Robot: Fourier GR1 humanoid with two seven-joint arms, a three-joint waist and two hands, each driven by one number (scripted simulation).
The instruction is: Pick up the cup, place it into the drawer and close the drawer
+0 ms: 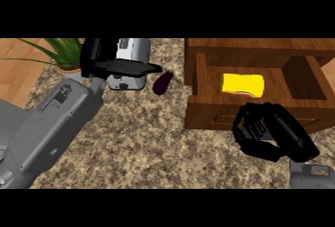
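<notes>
Fingers [251, 129] of the right hand [278, 141] were curled on nothing above the desk [144, 137], just before the open drawer [216, 111] front, likely set to push it shut. The left hand [121, 66] rested straight-fingered far off, and the yellow cup [243, 84] lay inside the drawer.

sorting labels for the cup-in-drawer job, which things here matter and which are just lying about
For the job: yellow cup, open wooden drawer, right hand.
Lying about: eggplant, toaster, potted plant.
</notes>
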